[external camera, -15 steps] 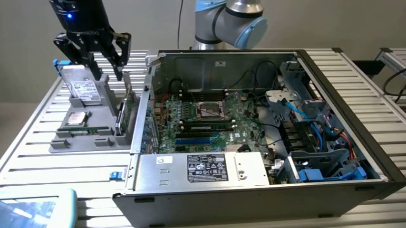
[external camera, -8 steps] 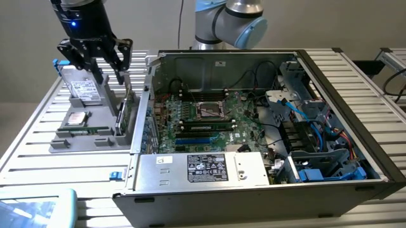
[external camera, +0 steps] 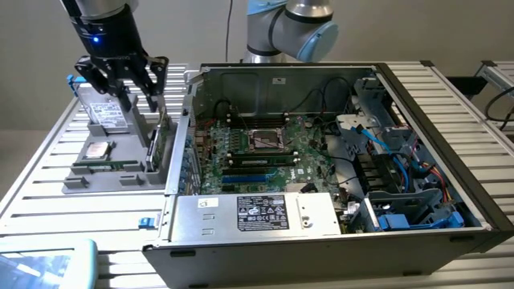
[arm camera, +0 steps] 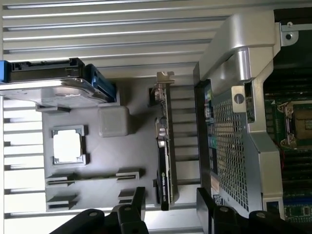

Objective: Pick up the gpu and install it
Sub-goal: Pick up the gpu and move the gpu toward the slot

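- Hovering over the grey holder (external camera: pixel 120 180) that sits just beside the computer case (external camera: pixel 321 241), the gripper (external camera: pixel 132 96) has its black fingers spread wide apart and nothing in its grasp.
- On the arm's dark wrist above the gripper a small blue light (external camera: pixel 96 40) glows.
- Standing on its long edge in a slot of the holder, the gpu (external camera: pixel 156 141) is on the side nearest the case, close to the case's outer wall but apart from it.
- From the wrist view the gpu (arm camera: pixel 165 156) is a thin dark strip with a metal bracket at its far end. Its near end points into the gap between the two fingers (arm camera: pixel 131 209).
- The gripper (arm camera: pixel 170 212) touches nothing there, and in the exterior view its fingertips sit just above the card's top edge.
- Farther from the case than the gpu, the holder also carries a silver hard drive (external camera: pixel 105 114) propped upright, a square processor (external camera: pixel 96 150) lying flat, and a narrow green memory stick (external camera: pixel 108 164).
- The case lies open on its side on the slatted metal surface (external camera: pixel 40 198), with the green motherboard (external camera: pixel 265 150) showing inside.
- Within the case, a silver power supply (external camera: pixel 257 214) with a black label runs along the near wall, and blue cables (external camera: pixel 386 141) loop through the drive bays on the side away from the holder.
- Behind the case rises the arm's pale blue and grey joint (external camera: pixel 289 30).
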Tool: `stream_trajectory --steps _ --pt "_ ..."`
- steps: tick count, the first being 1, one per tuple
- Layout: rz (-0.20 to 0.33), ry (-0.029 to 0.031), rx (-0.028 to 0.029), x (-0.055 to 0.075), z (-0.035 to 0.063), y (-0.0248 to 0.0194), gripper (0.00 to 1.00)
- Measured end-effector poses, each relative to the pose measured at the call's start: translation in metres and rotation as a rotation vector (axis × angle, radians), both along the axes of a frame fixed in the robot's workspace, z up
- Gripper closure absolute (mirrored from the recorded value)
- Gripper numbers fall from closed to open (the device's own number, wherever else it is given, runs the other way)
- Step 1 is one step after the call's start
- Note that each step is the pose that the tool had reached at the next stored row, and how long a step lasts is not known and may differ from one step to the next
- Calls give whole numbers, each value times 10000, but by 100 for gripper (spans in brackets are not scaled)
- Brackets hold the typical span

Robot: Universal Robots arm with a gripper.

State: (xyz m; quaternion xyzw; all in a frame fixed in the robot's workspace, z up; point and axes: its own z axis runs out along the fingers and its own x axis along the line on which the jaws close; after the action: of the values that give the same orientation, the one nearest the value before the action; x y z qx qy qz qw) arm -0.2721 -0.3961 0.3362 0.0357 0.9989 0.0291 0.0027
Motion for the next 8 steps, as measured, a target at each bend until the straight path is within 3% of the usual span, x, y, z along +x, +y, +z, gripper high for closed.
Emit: stream_trajectory --steps 1,2,8 --pt "0 60 0 0 -11 -1 46" --pt "0 77 0 0 -29 -1 46" --pt "0 77 0 1 -138 -1 46"
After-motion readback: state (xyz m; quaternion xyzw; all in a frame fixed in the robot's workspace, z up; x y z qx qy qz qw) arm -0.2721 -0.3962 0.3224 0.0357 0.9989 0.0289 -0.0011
